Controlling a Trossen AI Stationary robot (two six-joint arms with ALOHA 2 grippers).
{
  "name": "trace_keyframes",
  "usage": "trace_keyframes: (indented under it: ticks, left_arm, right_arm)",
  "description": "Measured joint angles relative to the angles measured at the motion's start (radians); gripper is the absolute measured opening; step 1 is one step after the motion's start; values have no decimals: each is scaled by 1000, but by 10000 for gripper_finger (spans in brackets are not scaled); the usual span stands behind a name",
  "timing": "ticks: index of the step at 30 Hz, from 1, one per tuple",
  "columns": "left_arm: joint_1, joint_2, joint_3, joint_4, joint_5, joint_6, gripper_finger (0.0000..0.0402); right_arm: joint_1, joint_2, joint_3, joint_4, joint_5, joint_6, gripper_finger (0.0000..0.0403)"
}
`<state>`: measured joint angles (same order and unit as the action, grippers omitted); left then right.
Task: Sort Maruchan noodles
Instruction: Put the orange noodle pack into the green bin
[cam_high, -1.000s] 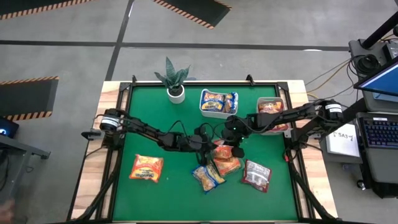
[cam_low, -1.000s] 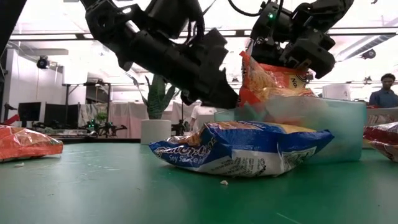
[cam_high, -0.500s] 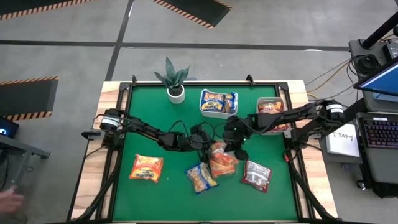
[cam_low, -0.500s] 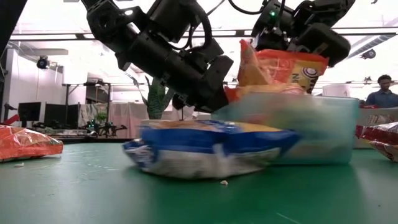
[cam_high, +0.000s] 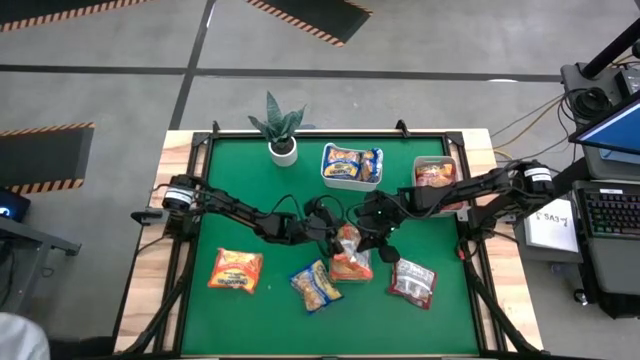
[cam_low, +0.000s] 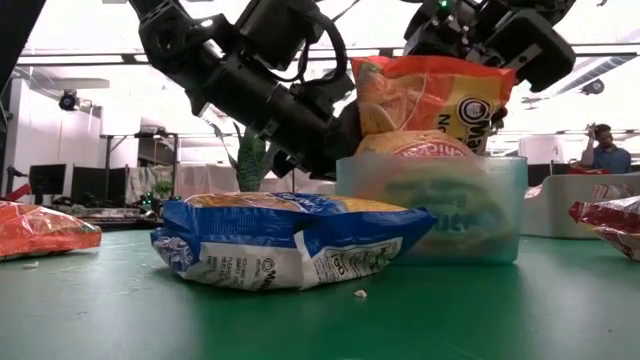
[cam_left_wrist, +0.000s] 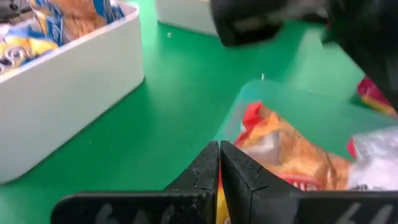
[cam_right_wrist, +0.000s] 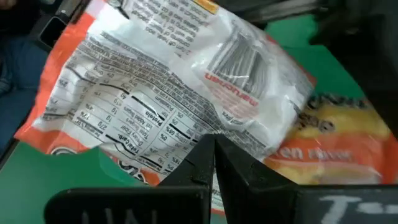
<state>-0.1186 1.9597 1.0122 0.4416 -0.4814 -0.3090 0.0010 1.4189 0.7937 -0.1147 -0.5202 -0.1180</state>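
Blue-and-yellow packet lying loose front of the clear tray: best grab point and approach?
Take the blue-and-yellow packet from straight above, pinching across its narrower width near the middle. It lies flat on the green table with a puffy, raised centre, right up against the clear tray, so a top-down pinch looks likeliest to hold.
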Motion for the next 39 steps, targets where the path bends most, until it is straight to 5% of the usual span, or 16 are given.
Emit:
trace_keyframes:
  ticks: [12,20,33,39]
  left_arm:
    - [-12,-97,0,54,-13,124,0]
    - [-105,-207,0,35,92,256,0]
    - [-180,-164,1,-65,95,101,0]
    - [-196,-220,1,-67,74,104,0]
  right_arm:
    - [37,8,-3,-72,238,-15,9]
    - [40,-42,-3,-74,262,-9,9]
    - [124,-221,-3,-88,386,43,9]
    - [200,-307,-4,-135,548,97,9]
